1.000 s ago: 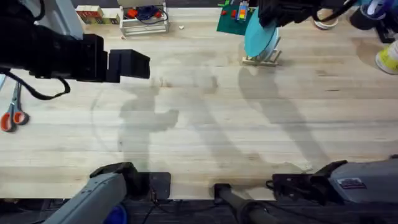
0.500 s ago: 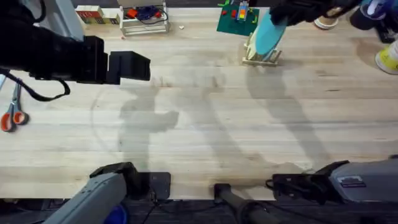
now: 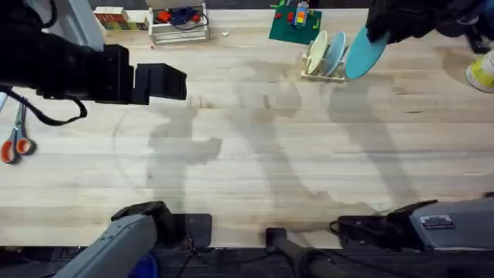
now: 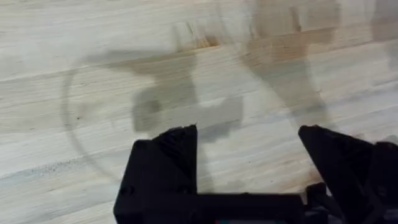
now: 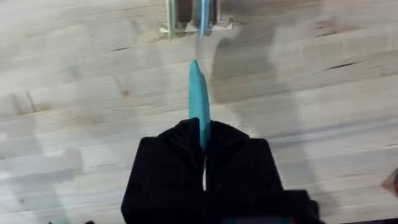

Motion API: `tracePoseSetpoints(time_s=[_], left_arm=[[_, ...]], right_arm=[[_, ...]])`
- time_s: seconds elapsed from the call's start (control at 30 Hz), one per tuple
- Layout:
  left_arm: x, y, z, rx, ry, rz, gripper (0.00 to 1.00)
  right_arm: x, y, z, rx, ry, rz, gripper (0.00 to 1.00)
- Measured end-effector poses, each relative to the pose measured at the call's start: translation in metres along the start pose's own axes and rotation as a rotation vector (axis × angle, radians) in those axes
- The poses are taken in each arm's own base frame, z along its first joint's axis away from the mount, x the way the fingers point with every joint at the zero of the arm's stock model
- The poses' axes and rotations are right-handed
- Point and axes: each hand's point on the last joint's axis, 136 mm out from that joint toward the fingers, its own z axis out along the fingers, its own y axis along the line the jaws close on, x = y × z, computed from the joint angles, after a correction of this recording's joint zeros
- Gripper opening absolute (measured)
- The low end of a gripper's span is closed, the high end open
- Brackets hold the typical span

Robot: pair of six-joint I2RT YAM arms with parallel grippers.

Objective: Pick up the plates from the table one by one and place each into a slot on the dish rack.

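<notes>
At the far side of the light wooden plank table (image 3: 255, 154), its grain running in long pale streaks, the right gripper (image 3: 380, 32) holds a small round flat turquoise plate (image 3: 365, 54) up in the air, tilted, just to the right of the small pale wooden dish rack (image 3: 324, 73). Its black fingers are pinched tight on the plate's rim; from the wrist the turquoise disc (image 5: 198, 102) shows edge-on as a thin smooth sliver rising out of the closed fingers, with the rack (image 5: 194, 25) beyond it and apart from it. Two plates already stand on edge between the rack's upright pegs: a cream round plate (image 3: 315, 52) and, beside it, a paler light-blue plate (image 3: 334, 54).

The left gripper (image 4: 249, 155) hangs over bare planks at the table's left, its blocky matte black fingers spread wide with nothing between them, throwing a soft shadow on the wood. A pair of orange-handled scissors (image 3: 15, 139) lies by the left edge.
</notes>
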Motion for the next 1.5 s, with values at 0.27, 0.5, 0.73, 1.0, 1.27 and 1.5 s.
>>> tracePoseSetpoints(time_s=[0.27, 0.5, 0.73, 1.0, 1.27, 1.5], left_arm=[[0.000, 0.000, 0.000, 0.000, 0.000, 0.000, 0.993], [0.000, 0.000, 0.000, 0.000, 0.000, 0.000, 0.993], [0.000, 0.000, 0.000, 0.000, 0.000, 0.000, 0.993], [0.000, 0.000, 0.000, 0.000, 0.000, 0.000, 0.993], [0.000, 0.000, 0.000, 0.000, 0.000, 0.000, 0.993], [0.000, 0.000, 0.000, 0.000, 0.000, 0.000, 0.994]], right_arm=[[-0.003, -0.026, 0.002, 0.060, 0.015, -0.049, 0.030], [-0.008, -0.041, 0.002, 0.092, 0.012, -0.056, 0.031], [-0.008, -0.041, 0.002, 0.091, 0.009, -0.067, 0.031], [-0.008, -0.041, 0.002, 0.091, 0.008, -0.070, 0.031], [-0.016, -0.038, 0.003, 0.079, -0.021, -0.066, 0.031], [-0.020, -0.036, 0.003, 0.072, -0.040, -0.063, 0.031]])
